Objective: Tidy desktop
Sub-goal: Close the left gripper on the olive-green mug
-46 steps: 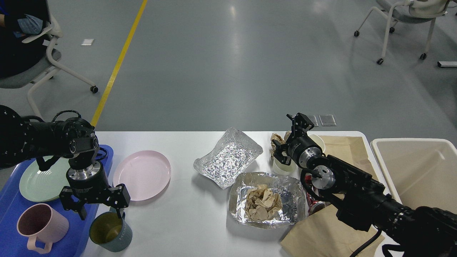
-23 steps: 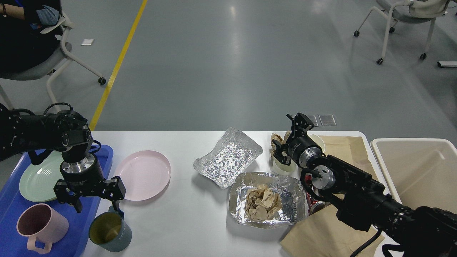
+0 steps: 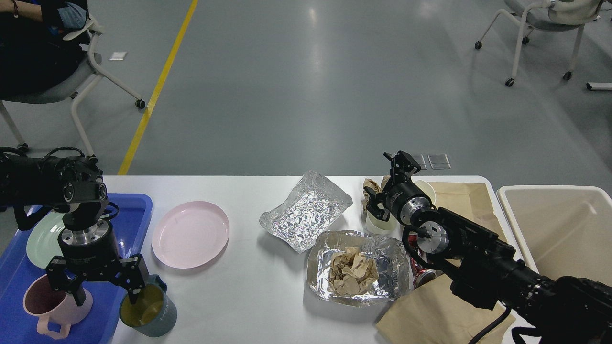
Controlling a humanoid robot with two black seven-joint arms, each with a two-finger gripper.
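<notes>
Left gripper [image 3: 106,292] pointing down, jaws spread wide, nothing clamped between them. One fingertip [image 3: 135,296] hovering above the mouth of the grey-green mug [image 3: 148,310], other fingertip hanging just over the rim of the pink mug [image 3: 53,304]; contact on either not clear. Pink mug standing on the blue tray [image 3: 135,216], outside the jaws on the left side; grey-green mug at the tray's right edge, on the desktop [image 3: 239,306]. Pale green plate [image 3: 42,239] on the tray behind the gripper, partly hidden by the wrist. Pink plate [image 3: 190,233] on the desktop, beyond the right-hand finger and apart from it.

Right gripper [image 3: 386,188] raised over the far side of the desktop, jaws apart, no grasp visible. White paper cup [image 3: 377,223] directly under the lower finger, touching or not cannot be told. Crumpled brown paper [image 3: 370,185] just beside the jaws on the left. Empty foil tray [image 3: 306,209] well left of those jaws; second foil tray [image 3: 389,267] holding a brown paper wad [image 3: 353,271] nearer than them. Red can [image 3: 420,276] mostly hidden under the right forearm. Brown paper bag [image 3: 459,196] flat behind the arm, beige bin [image 3: 564,229] off the right end of the desktop.
</notes>
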